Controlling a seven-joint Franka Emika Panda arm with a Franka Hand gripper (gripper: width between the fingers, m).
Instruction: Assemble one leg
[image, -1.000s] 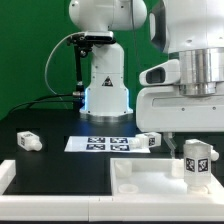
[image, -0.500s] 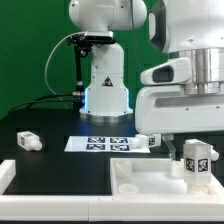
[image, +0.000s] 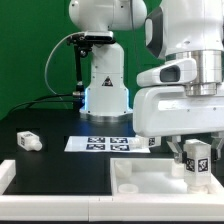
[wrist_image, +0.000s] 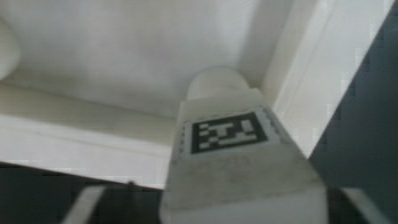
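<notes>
The leg (image: 197, 158) stands upright between the gripper's fingers, with two black-and-white tags facing the exterior camera. The wrist view looks along the leg (wrist_image: 228, 140) and shows a tag on the face turned to it. The fingers are open around the leg's upper part, one on each side, so only the lower part shows below them.

The leg stands on the white square panel (image: 145, 178) at the exterior view's right. The wrist view places it near an inner corner of the panel (wrist_image: 89, 120), where the raised rim turns. The leg itself hides any socket beneath it.

My reading is that the step in hand is seating this leg in that corner. To do it well:
- keep the leg plumb
- centre it over the corner mount before pressing
- go straight down without scraping the rim
- if the leg has to be twisted home, hold the grip firm enough that it does not slip between the pads

A tilted start would probably jam it.

Further out, a second leg (image: 28, 141) lies loose on the black table (image: 60, 172) at the exterior view's left. The marker board (image: 105, 143) lies flat between that leg and the arm
</notes>
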